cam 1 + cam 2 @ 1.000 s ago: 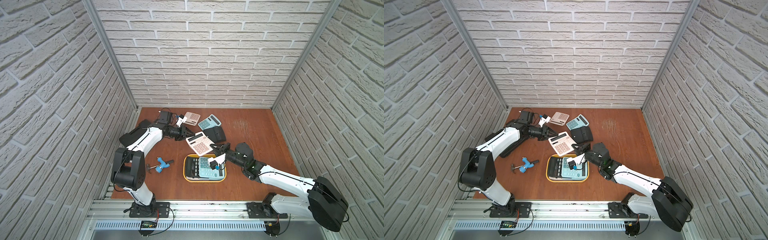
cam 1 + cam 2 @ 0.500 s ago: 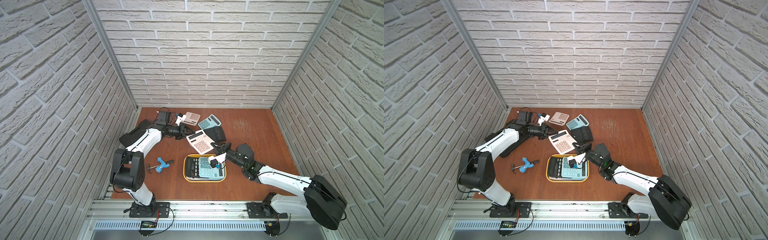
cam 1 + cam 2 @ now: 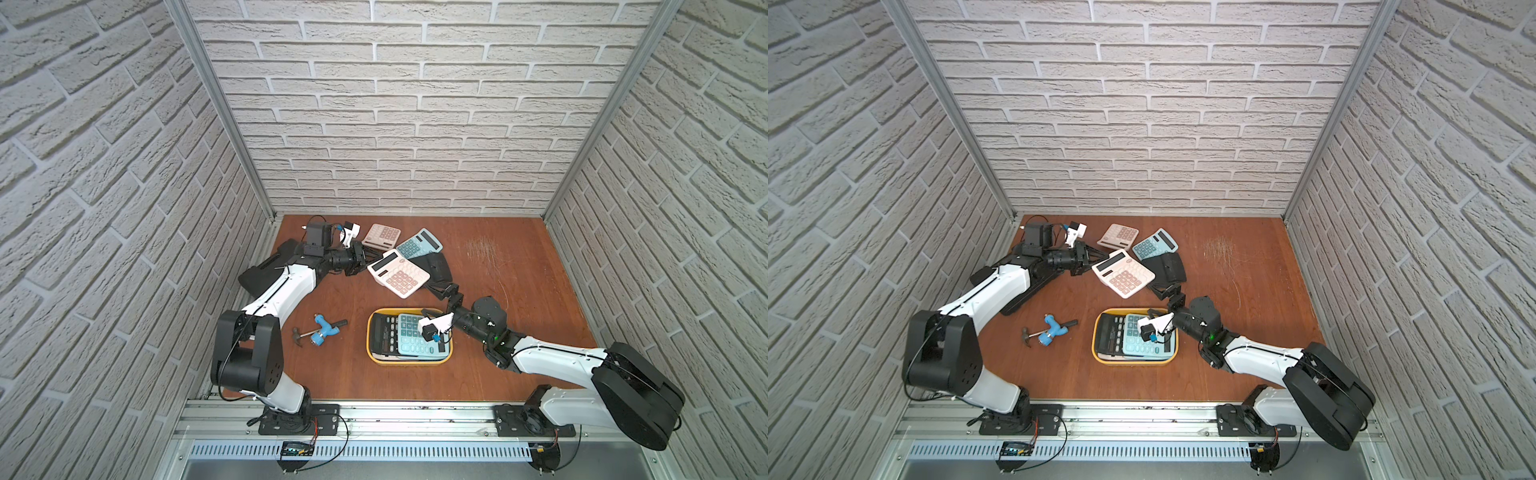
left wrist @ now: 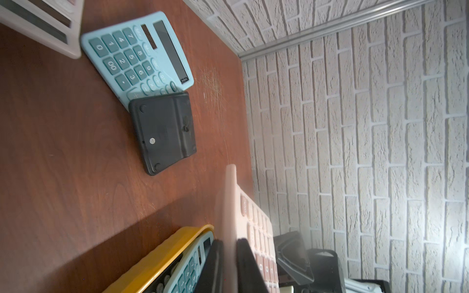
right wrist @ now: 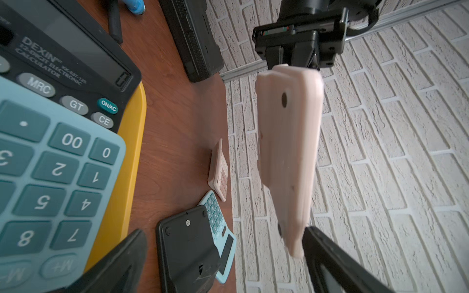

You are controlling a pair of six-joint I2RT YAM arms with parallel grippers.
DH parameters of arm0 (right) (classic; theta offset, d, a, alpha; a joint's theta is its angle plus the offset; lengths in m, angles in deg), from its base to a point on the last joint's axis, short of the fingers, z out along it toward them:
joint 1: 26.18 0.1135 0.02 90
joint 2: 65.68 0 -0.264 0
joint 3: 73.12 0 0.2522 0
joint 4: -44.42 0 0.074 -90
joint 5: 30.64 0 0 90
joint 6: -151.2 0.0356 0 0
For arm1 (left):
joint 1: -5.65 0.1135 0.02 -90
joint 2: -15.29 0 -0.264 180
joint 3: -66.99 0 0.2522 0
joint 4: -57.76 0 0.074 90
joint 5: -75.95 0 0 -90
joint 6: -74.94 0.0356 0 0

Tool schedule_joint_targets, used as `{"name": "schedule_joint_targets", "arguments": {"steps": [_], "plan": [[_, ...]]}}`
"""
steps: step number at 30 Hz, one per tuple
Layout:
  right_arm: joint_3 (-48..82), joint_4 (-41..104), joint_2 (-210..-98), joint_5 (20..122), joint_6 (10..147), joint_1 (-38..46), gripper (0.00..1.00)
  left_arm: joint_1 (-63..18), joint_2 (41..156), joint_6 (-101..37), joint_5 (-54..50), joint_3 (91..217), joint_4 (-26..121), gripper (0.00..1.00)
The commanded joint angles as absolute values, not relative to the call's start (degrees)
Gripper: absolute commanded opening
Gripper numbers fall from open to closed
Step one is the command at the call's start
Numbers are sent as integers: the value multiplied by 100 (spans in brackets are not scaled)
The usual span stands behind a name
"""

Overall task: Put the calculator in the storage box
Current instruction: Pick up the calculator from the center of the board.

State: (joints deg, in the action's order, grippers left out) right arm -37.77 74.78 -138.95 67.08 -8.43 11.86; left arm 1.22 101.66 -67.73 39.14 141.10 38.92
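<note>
where the pink calculator (image 3: 399,274) is: aloft just behind the storage box (image 3: 409,362), not in it
my left gripper (image 3: 370,260): clamped on its edge
my right gripper (image 5: 224,230): spread wide, its far corner just beyond the jaws

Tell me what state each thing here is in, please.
left fingers, shut on the big pink calculator
big pink calculator, held off the table, keys up
right fingers, open, holding nothing
storage box, holding the DEXIN calculator and the boxed teal calculator, keys up
small pink calculator, lying keys up
black calculator, face down
back teal calculator, keys up, corner under the black calculator
hammer, lying flat
</note>
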Motion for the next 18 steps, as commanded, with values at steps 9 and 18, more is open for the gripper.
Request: {"name": "schedule_joint_targets", "arguments": {"steps": [9, 18], "plan": [[-3782, 6404, -12498, 5681, 2082, 1189, 99, 111, 8639, -6679, 2108, 13376, 3674, 0], [-2602, 4113, -12246, 4769, 5357, 515, 99, -560, 7662, -6682, 840, 12731, 3473, 0]]}}
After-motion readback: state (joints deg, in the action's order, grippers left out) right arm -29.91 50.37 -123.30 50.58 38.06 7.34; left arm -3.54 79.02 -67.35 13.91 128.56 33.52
